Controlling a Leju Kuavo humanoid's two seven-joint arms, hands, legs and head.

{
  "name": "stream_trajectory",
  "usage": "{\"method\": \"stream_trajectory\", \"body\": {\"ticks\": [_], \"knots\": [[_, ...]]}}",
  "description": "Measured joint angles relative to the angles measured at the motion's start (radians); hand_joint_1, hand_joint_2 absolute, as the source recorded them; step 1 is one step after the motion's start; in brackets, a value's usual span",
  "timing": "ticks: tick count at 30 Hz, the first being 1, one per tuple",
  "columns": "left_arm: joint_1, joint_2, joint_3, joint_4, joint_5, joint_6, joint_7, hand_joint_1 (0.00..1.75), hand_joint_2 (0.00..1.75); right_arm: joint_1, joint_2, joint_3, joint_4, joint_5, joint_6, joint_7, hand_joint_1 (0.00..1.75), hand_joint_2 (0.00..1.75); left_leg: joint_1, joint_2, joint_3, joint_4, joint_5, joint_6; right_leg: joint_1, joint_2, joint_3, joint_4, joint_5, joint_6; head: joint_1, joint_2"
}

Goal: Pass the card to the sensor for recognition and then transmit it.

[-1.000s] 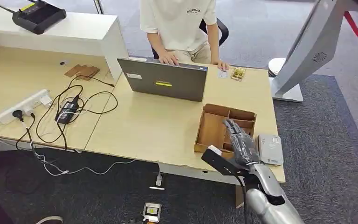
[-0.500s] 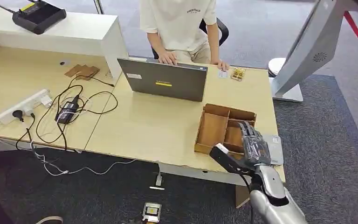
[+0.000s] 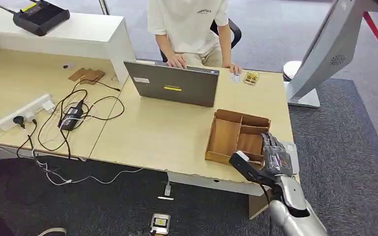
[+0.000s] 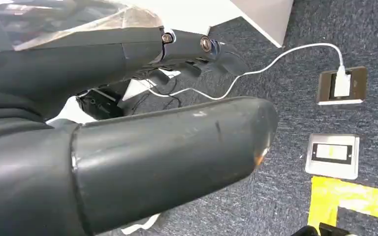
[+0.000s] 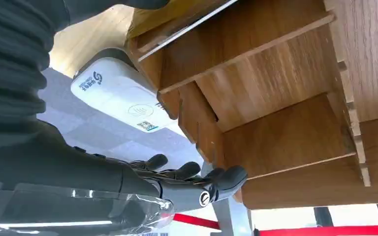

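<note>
Currently, by label:

Right hand: the right hand (image 3: pixel 274 156) hovers over the table's near right corner, fingers stretched forward and apart, gripping nothing that I can make out.

Sensor: the white card reader (image 5: pixel 120 98) lies flat just beside the wooden tray (image 3: pixel 226 135), its marked face up so a card can be laid against it; the hand covers most of it from the head view.

Card: I cannot pick it out with certainty; a thin pale edge in the tray's end compartment, seen from the right wrist, may be it.

Left hand: the left hand (image 4: pixel 128 128) hangs low over the carpet (image 4: pixel 300 206), apparently idle, holding nothing, fingers extended.

Person: the person (image 3: pixel 187 24) sits behind the laptop (image 3: pixel 172 88), likely placed to receive the card.
</note>
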Motion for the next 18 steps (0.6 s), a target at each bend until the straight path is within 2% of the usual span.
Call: {"method": "stream_trajectory", "body": {"ticks": [7,18], "knots": [[0.000,0.000,0.000,0.000,-0.001,0.000,0.000,0.00,0.00,0.000,0.000,-0.002,0.006,-0.010,-0.006,-0.023,0.00,1.75,0.000,0.000,0.000,0.000,0.000,0.000,0.000,0.000,0.000,0.000,0.000,0.000,0.000,0.000],[-0.001,0.000,0.000,0.000,-0.003,0.000,-0.012,0.00,0.00,-0.001,0.005,-0.002,0.006,-0.084,-0.041,-0.102,0.00,1.75,0.000,0.000,0.000,0.000,0.000,0.000,0.000,0.000,0.000,0.000,0.000,0.000,0.000,0.000]]}}
